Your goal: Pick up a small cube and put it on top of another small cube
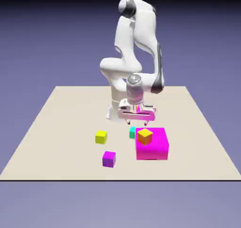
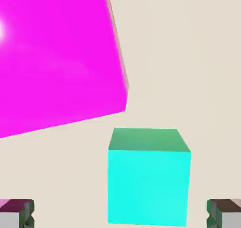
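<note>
In the exterior view only a sliver of the small teal cube (image 1: 132, 132) shows, lying on the table just behind the big magenta block's left corner. My gripper (image 1: 138, 123) hangs open right above it, fingers pointing down. In the hand view the teal cube (image 2: 148, 180) lies large between the two grey fingertips (image 2: 16, 213), which stand wide apart and clear of its sides; the gripper (image 2: 120, 216) holds nothing. The small yellow cube (image 1: 101, 137) rests alone on the table, toward the exterior view's left of the teal cube.
The big magenta block (image 1: 153, 145) stands right beside the teal cube and fills the upper left of the hand view (image 2: 56, 58). An orange cube (image 1: 145, 136) shows at the block's top left corner. A purple cube (image 1: 109, 159) lies nearer the table's front edge.
</note>
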